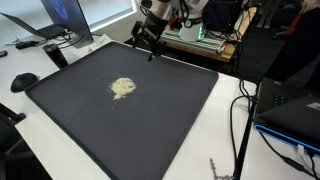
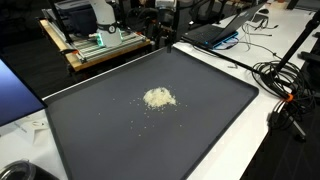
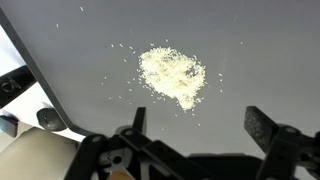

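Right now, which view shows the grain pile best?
The wrist view: the pile is large and close, with loose grains visible around it. In both exterior views the pile is only a small pale patch on the dark tray.

Even indoor light, soft shadows, all views slightly blurred.

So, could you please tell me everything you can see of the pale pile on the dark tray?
The pale pile is a small, low, cream-coloured heap of fine grains or crumbs, irregular in outline. Loose bits lie scattered around it. It rests near the middle of the dark tray, touching only that surface; the open gripper hangs apart from it.
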